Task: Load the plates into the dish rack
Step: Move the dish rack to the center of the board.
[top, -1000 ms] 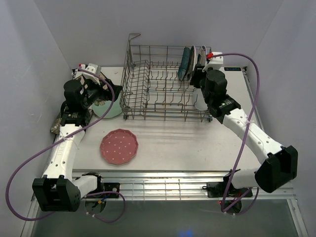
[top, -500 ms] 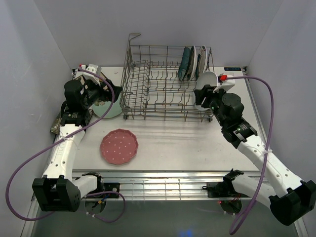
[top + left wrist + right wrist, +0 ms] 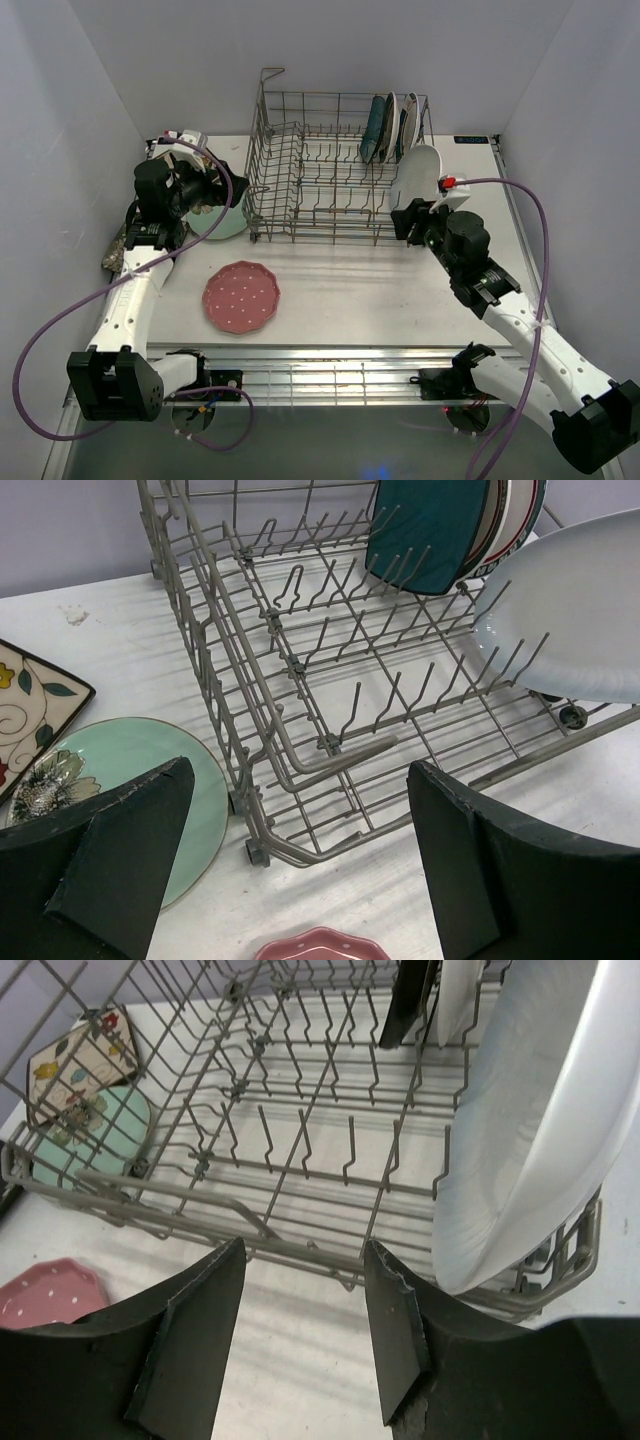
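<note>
The grey wire dish rack (image 3: 320, 170) stands at the back middle of the table. At its right end a dark teal square plate (image 3: 376, 128) and two round plates (image 3: 398, 122) stand upright between tines. The white oval plate (image 3: 416, 172) stands on edge in the near right corner (image 3: 530, 1130), tilted. My right gripper (image 3: 403, 224) is open and empty just in front of that corner (image 3: 305, 1250). My left gripper (image 3: 220, 188) hangs open and empty left of the rack (image 3: 300, 770), over the mint plate (image 3: 130, 770). The pink dotted plate (image 3: 241, 297) lies flat on the table.
A cream floral square plate (image 3: 30, 700) and a dark floral plate (image 3: 45, 785) lie by the mint plate near the left wall. The rack's tall wire side (image 3: 215, 670) rises between my left gripper and the tines. Purple cables loop from both arms.
My right arm has drawn back toward the near side from the rack's right end, leaving the white oval plate standing in the rack. The left arm has hardly moved.
</note>
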